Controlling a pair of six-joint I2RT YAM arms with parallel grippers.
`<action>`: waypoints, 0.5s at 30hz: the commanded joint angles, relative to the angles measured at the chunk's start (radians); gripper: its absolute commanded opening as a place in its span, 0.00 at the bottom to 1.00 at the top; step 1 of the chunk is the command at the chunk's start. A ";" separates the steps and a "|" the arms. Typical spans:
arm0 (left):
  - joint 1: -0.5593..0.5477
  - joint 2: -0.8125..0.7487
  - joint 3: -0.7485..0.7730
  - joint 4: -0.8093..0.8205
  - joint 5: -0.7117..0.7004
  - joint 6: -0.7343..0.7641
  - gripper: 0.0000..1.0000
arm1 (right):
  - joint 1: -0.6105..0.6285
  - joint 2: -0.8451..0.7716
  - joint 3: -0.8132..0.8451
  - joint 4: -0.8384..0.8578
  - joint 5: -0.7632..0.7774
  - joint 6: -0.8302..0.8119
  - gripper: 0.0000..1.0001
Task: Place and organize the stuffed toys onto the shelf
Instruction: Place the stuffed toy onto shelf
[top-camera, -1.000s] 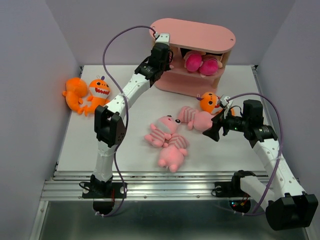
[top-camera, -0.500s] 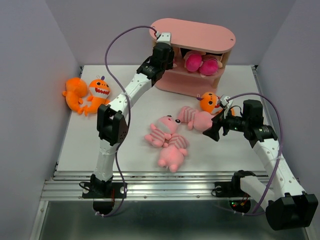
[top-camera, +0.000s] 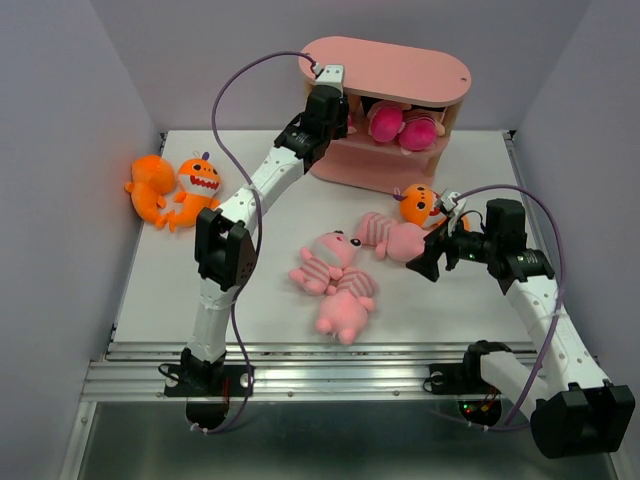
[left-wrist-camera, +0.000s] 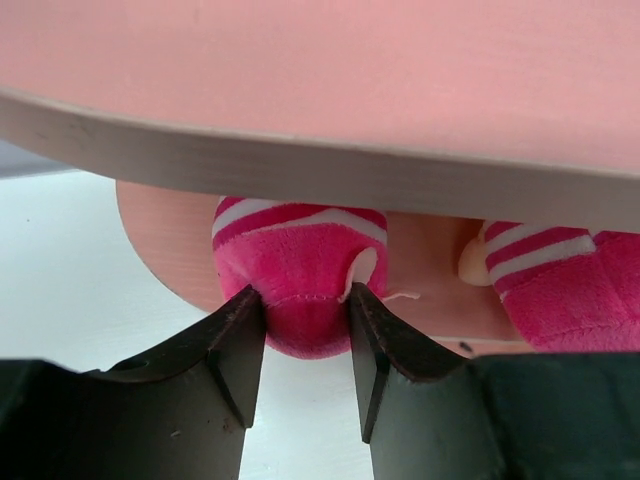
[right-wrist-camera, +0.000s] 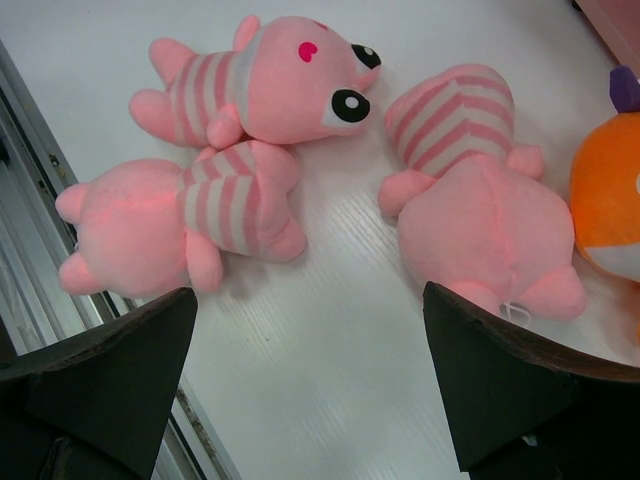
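The pink shelf (top-camera: 400, 65) stands at the back of the table. On its middle tier lie three magenta striped dolls (top-camera: 385, 122) (top-camera: 420, 132). My left gripper (top-camera: 345, 112) reaches into that tier. In the left wrist view it (left-wrist-camera: 305, 293) is open, its fingertips (left-wrist-camera: 250, 300) resting against both sides of the nearest doll (left-wrist-camera: 300, 265), which lies under the shelf board (left-wrist-camera: 320, 80). Three pale pink pigs (top-camera: 325, 262) (top-camera: 345, 305) (top-camera: 390, 235) lie mid-table. My right gripper (top-camera: 425, 262) (right-wrist-camera: 308, 295) hangs wide open over bare table beside a pig (right-wrist-camera: 480, 190), holding nothing.
An orange monster (top-camera: 417, 203) (right-wrist-camera: 610, 210) lies just behind the right gripper's pig. Two more orange monsters (top-camera: 150, 185) (top-camera: 198, 185) lie at the table's far left, close to the left wall. A metal rail (top-camera: 350, 375) runs along the near edge.
My left gripper's jaws have widened around the magenta doll on the shelf's middle tier. The right arm and the toys on the table have stayed put.
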 joint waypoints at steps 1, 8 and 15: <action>0.003 -0.020 0.031 0.057 -0.006 0.033 0.48 | -0.007 -0.004 -0.006 0.044 0.005 -0.004 1.00; 0.001 -0.021 0.034 0.054 -0.020 0.066 0.53 | -0.007 -0.001 -0.006 0.044 0.007 -0.006 1.00; -0.001 -0.027 0.034 0.036 -0.010 0.082 0.71 | -0.007 0.002 -0.007 0.044 0.013 -0.008 1.00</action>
